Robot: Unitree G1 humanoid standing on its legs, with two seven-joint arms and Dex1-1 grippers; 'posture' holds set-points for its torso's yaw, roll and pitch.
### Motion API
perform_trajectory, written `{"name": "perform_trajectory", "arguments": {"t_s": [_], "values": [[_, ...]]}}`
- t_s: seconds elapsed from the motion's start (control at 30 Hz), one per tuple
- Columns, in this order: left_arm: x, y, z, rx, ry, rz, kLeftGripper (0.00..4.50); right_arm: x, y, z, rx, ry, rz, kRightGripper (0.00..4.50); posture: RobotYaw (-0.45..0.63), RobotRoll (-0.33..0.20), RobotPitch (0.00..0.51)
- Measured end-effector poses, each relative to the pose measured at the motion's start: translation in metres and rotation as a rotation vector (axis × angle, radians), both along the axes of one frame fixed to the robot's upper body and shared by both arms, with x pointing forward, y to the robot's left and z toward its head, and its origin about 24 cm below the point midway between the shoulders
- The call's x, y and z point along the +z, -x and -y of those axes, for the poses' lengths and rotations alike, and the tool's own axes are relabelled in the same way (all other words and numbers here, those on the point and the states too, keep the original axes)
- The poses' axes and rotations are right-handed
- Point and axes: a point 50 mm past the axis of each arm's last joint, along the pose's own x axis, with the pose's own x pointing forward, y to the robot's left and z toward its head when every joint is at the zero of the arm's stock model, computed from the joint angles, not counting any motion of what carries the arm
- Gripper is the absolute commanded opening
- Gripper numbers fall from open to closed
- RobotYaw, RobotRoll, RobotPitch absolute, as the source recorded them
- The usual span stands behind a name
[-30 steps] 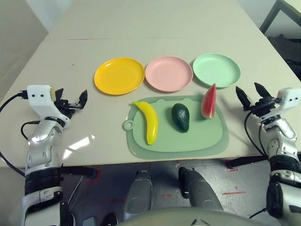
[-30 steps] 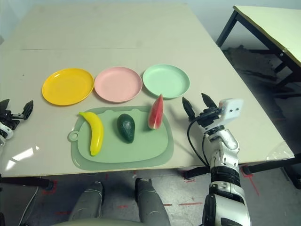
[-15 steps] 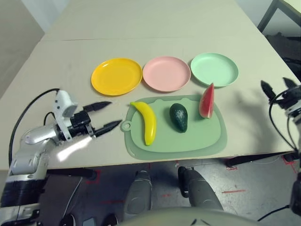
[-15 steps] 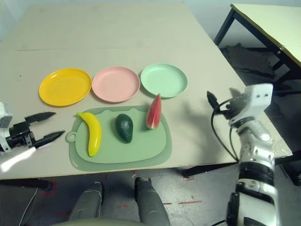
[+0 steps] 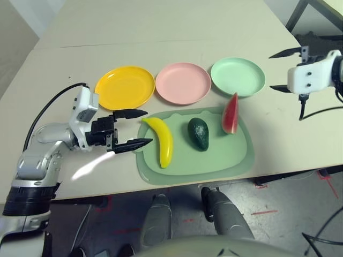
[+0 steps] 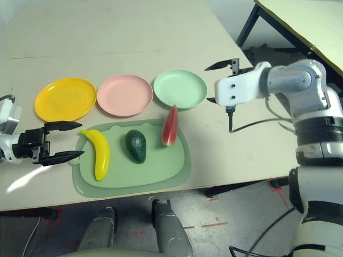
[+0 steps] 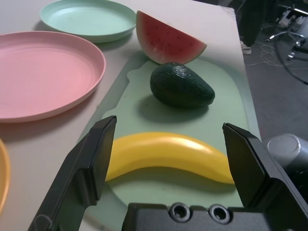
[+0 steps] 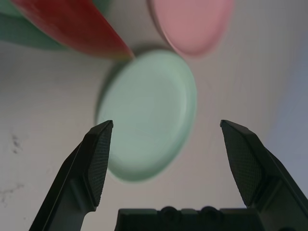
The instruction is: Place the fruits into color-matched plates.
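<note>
The yellow banana [image 5: 161,140], dark green avocado [image 5: 198,133] and red watermelon wedge [image 5: 230,114] lie in a row on the pale green mat [image 5: 214,160]. Behind the mat stand the yellow-orange plate [image 5: 124,87], pink plate [image 5: 183,83] and mint green plate [image 5: 237,76], all bare. My left gripper [image 5: 149,127] is open just left of the banana's far end, low over the mat's edge; its wrist view has the banana [image 7: 166,156] lying between the fingers. My right gripper [image 6: 206,84] hangs open at the right rim of the mint green plate [image 8: 149,110].
The mat's loop handle sits under my left gripper's lower finger [image 5: 136,144]. A cable [image 5: 316,110] hangs from my right wrist over the table's right side. Bare tabletop [image 5: 161,32] stretches beyond the plates. Another table [image 6: 300,21] stands at the far right.
My left gripper has slid right to the banana's end. My right arm has swung up and inward to the mint green plate's rim. The camera has shifted too.
</note>
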Motion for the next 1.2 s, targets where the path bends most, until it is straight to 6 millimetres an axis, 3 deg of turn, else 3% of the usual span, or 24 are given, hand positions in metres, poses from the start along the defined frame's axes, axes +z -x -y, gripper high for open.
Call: {"name": "perform_trajectory", "arguments": {"t_s": [0.23,0.33,0.67,1.0,1.2], "values": [[-0.003,-0.002,0.003,0.003,-0.009,0.001,4.5,-0.009,0.007,-0.023,0.155,0.066,-0.1,4.47,-0.01,0.0,0.174],[-0.005,-0.002,0.006,0.0,-0.005,-0.001,4.5,-0.022,0.007,-0.028,0.185,0.088,-0.159,4.47,0.01,0.0,0.175],[-0.006,-0.003,0.016,-0.008,-0.002,0.011,4.5,-0.06,-0.001,-0.024,0.192,0.213,-0.248,4.47,0.02,0.0,0.18],[-0.008,-0.001,0.016,-0.007,-0.006,0.007,4.5,-0.055,-0.016,-0.043,0.204,0.192,-0.174,4.47,0.04,0.0,0.178],[-0.007,-0.001,0.015,-0.003,-0.011,0.017,4.5,-0.071,-0.013,-0.041,0.222,0.248,-0.223,4.47,0.04,0.0,0.176]]}}
